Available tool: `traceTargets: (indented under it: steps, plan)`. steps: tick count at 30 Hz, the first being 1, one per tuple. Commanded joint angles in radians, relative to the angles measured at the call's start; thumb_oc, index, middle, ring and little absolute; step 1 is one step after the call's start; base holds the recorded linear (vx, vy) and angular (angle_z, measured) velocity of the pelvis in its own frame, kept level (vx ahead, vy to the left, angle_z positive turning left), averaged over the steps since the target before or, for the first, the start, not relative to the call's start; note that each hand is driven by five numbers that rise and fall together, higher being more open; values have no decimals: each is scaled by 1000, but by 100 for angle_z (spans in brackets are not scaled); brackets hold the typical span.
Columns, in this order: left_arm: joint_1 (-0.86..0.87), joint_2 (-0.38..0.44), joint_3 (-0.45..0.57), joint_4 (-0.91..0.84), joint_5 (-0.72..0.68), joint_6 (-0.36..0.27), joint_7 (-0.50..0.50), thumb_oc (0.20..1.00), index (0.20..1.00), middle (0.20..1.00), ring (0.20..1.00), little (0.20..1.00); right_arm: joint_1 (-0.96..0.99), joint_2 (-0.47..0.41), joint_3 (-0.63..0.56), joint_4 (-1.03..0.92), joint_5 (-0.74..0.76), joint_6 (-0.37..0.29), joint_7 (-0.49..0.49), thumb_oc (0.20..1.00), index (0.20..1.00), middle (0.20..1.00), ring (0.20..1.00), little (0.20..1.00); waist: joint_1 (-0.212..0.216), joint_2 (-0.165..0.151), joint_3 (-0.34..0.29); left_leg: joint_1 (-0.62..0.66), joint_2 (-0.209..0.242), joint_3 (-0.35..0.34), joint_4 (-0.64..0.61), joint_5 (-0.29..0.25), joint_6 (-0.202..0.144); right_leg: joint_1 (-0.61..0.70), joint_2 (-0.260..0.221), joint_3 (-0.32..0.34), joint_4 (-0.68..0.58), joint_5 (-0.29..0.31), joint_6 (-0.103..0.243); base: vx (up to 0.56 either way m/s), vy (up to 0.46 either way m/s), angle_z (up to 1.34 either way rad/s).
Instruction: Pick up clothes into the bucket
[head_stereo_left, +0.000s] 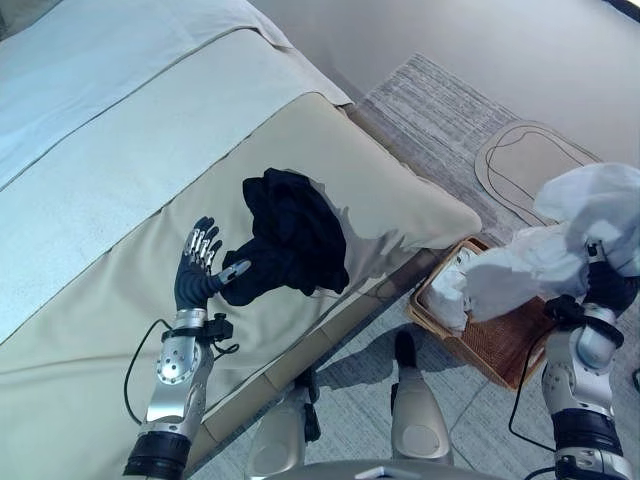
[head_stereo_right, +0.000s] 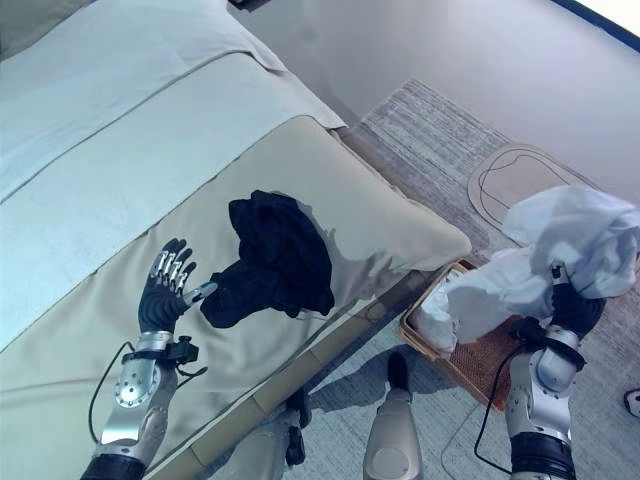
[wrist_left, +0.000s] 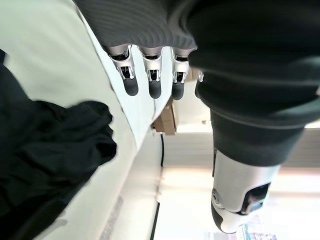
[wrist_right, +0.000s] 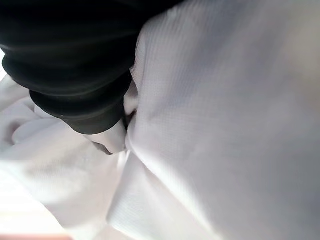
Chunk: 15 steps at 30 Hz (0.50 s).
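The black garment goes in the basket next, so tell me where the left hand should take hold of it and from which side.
Grip the narrow end of the black garment that trails toward the left hand. That end already lies beside the thumb, with the fingers straight above the bed. Probably come from the hand's own side, low along the cover, and pinch that bunched end.

bed (head_stereo_left: 120, 200) with beige cover | grey striped rug (head_stereo_left: 440, 110) | grey floor (head_stereo_left: 520, 50)

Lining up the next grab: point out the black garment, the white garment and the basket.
black garment (head_stereo_left: 290, 235): left eye view, middle of the crumpled heap on the bed.
white garment (head_stereo_left: 590, 215): left eye view, upper bunched part.
basket (head_stereo_left: 500, 352): left eye view, bare woven floor.
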Motion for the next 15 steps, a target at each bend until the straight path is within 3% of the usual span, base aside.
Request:
traceTargets:
  steps: [1, 5, 12, 15]
  plan:
    - [-28, 10, 46, -32, 13, -81, 24, 1000, 1000, 1000, 1000, 1000, -53, -66, -88, -78, -20, -116, -42, 200, 200, 200, 200, 200, -10, -42, -20, -32, -18, -27, 185, -154, 29, -33, -26, -71, 98, 5, 10, -16, 4, -11]
    - [-46, 19, 35, -31, 14, -91, 40, 1000, 1000, 1000, 1000, 1000, -65, -95, -83, 13, -39, -107, -87, 200, 200, 200, 200, 200, -18, -32, 13, -56, -27, -25, 202, -159, 31, -68, -35, -59, 120, 6, 11, -58, 13, -5]
    - [-86, 24, 14, -48, 3, -111, 70, 1000, 1000, 1000, 1000, 1000, -144, -159, 12, 218, -77, -53, -131, 200, 200, 200, 200, 200, -16, -6, 82, -156, -33, -7, 290, -178, 36, -171, -52, -35, 188, 5, 8, -102, 12, -2]
    - [-133, 31, -13, -86, -8, -128, 103, 1000, 1000, 1000, 1000, 1000, -246, -180, 72, 375, -28, -36, -156, 200, 200, 200, 200, 200, -7, 17, 123, -244, -23, 6, 369, -196, 36, -251, -62, -19, 241, -1, 0, -135, -2, -5]
